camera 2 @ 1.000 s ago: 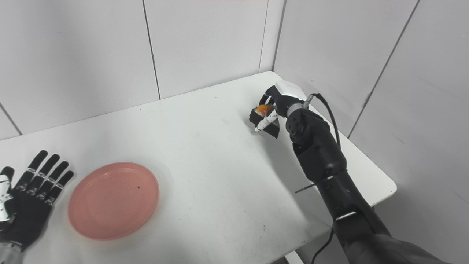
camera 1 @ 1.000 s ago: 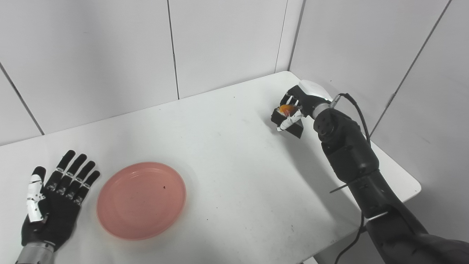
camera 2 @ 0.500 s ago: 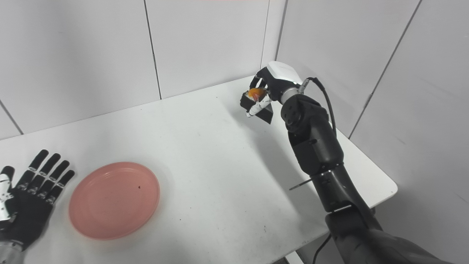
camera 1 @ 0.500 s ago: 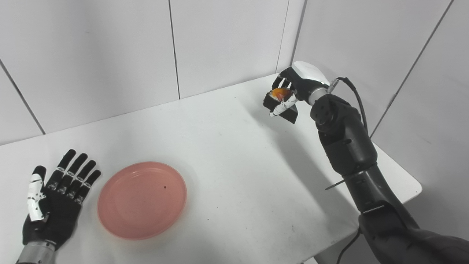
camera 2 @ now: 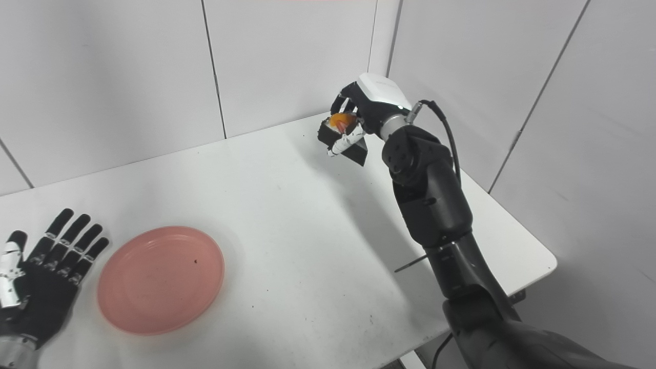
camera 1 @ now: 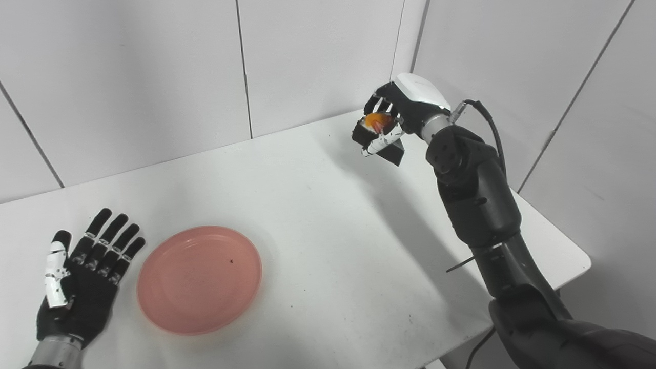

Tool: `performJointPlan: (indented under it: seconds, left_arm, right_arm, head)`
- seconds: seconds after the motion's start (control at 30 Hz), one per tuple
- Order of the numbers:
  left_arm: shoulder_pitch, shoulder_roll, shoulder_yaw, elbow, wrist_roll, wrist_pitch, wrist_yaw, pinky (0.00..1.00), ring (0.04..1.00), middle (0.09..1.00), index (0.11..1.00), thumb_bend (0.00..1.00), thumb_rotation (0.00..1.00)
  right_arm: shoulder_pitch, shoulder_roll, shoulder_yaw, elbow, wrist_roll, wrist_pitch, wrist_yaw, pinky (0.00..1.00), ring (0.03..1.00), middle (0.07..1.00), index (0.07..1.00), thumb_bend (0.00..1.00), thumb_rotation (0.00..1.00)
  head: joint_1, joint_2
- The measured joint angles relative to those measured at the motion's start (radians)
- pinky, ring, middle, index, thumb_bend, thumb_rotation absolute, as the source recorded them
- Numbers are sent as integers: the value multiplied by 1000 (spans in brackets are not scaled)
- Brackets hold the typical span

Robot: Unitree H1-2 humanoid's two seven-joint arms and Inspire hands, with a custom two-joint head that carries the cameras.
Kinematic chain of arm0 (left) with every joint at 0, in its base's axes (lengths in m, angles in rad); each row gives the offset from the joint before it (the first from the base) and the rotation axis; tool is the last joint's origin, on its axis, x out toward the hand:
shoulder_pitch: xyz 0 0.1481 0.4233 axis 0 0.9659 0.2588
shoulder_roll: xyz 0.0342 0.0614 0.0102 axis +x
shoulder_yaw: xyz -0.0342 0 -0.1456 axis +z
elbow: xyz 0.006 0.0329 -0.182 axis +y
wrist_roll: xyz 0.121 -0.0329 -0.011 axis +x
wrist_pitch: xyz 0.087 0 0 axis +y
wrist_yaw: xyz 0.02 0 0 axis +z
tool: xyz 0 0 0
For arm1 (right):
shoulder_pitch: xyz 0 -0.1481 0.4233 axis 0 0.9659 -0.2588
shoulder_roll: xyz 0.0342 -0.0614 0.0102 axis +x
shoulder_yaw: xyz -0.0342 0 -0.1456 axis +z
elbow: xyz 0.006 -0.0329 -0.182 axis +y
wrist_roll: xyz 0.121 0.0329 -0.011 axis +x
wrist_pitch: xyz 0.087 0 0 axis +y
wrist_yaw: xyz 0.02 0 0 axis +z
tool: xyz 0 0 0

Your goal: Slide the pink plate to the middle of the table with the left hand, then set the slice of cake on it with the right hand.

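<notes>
The pink plate [camera 1: 199,279] lies flat on the white table [camera 1: 318,220] toward its front left. My left hand [camera 1: 82,287] rests palm up on the table just left of the plate, open with fingers spread, not touching it. My right hand [camera 1: 392,115] is raised above the table's far right part, shut on the slice of cake [camera 1: 378,134], a dark wedge with an orange topping [camera 2: 341,121]. The cake hangs clear of the table surface.
White panelled walls stand close behind the table and along its right side. The table's right corner [camera 1: 584,264] lies beside my right forearm. A black cable [camera 1: 487,123] loops off the right wrist.
My right hand has lifted the slice of cake off the table and carried it up and to the left. The left hand and the plate have stayed put.
</notes>
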Motion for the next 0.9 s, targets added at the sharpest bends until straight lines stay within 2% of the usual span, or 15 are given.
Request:
performJointPlan:
  seconds: [0.4, 0.43, 0.57, 0.9]
  left_arm:
    - [7, -18, -22, -15, 19, -2, 13, 900, 891, 904, 894, 428, 1000]
    - [7, -25, -23, -16, 20, -2, 16, 904, 892, 906, 896, 430, 1000]
    - [10, -39, -31, -18, 30, -8, 18, 899, 888, 902, 895, 429, 1000]
    - [21, -61, -40, -46, 63, -8, 56, 881, 882, 896, 888, 434, 1000]
  right_arm:
    - [-7, 4, 63, -39, 16, 0, 15, 355, 432, 445, 544, 515, 0]
    - [-10, 5, 68, -39, 18, 0, 15, 353, 429, 445, 544, 515, 0]
    - [-21, 10, 100, -46, 41, 0, 15, 356, 430, 446, 544, 515, 0]
    - [-30, 24, 155, -77, 57, 0, 14, 357, 430, 451, 541, 515, 0]
  head:
    - [46, -3]
    - [69, -5]
    - [87, -6]
    - [132, -20]
